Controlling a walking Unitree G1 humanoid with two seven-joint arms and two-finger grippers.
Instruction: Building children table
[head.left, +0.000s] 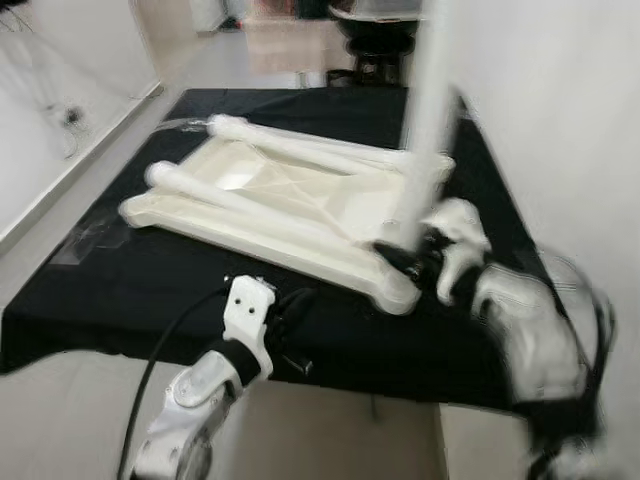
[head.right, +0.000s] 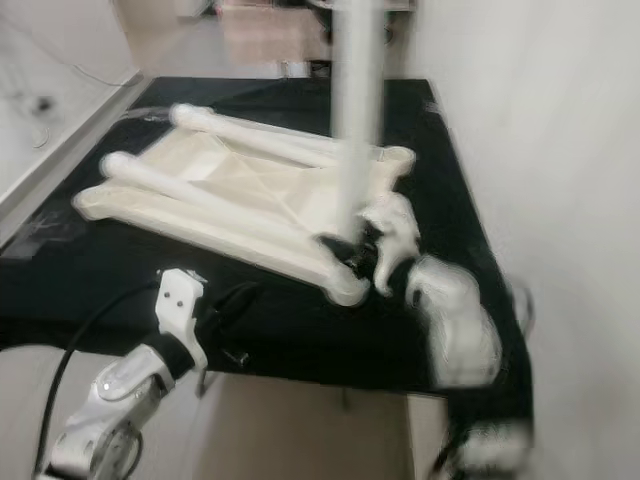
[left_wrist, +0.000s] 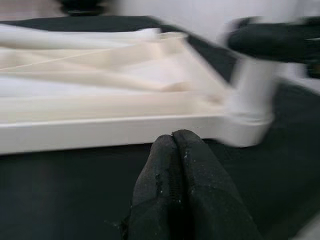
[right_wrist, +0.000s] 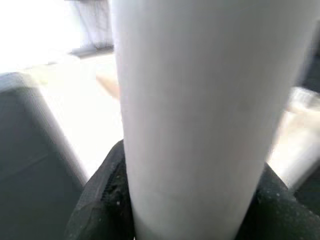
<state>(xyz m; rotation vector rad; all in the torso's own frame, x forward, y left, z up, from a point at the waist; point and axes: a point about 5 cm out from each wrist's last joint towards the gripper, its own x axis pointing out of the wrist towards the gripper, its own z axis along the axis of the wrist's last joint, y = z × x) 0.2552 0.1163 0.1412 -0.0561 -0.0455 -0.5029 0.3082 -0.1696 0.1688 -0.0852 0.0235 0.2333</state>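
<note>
Tabletop (head.left: 270, 200): lying upside down mid black cloth (head.left: 120, 290), two loose legs (head.left: 300, 148) resting across it.
Right gripper (head.left: 405, 262): clamping upright leg (head.left: 425, 120) at tabletop's near-right corner.
Left gripper (left_wrist: 172, 142): fingers pressed together, low down near cloth's front edge.
Beyond: dark chair base (head.left: 375, 45).

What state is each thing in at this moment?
Tabletop: upside down on the black cloth.
Upright table leg: standing at the near right corner, gripped.
Loose table legs: lying on the tabletop.
Right gripper: shut on the upright leg.
Left gripper: shut, holding nothing.
</note>
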